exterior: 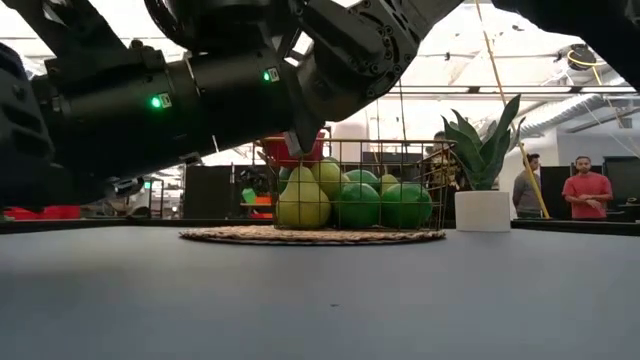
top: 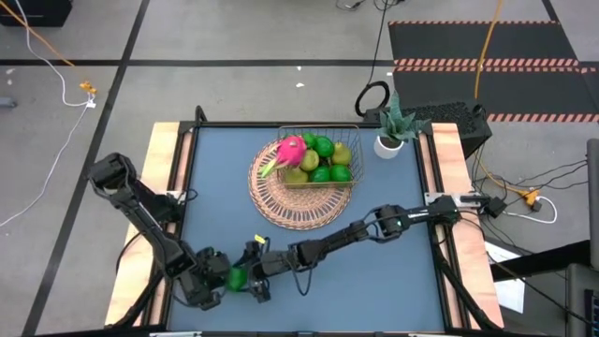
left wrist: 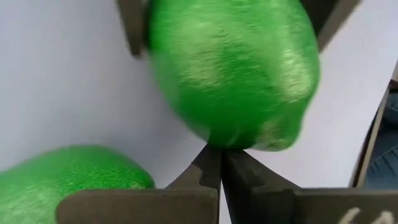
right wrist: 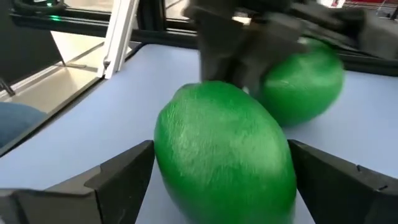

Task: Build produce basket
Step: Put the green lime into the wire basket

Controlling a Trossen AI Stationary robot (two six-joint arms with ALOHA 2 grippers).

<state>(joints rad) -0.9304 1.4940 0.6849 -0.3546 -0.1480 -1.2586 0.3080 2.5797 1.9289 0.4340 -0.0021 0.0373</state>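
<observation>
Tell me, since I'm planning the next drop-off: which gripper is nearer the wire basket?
Right, narrowly. The right gripper is open around a lime, well in front of the basket. The left gripper, shut, sits just beside it, slightly farther from the basket.

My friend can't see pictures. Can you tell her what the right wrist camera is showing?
A big green lime sits on the blue table between the right gripper's two open dark fingers. Just behind it lies a second lime, with the left gripper reaching down by the two limes, shut with nothing between its fingers.
</observation>
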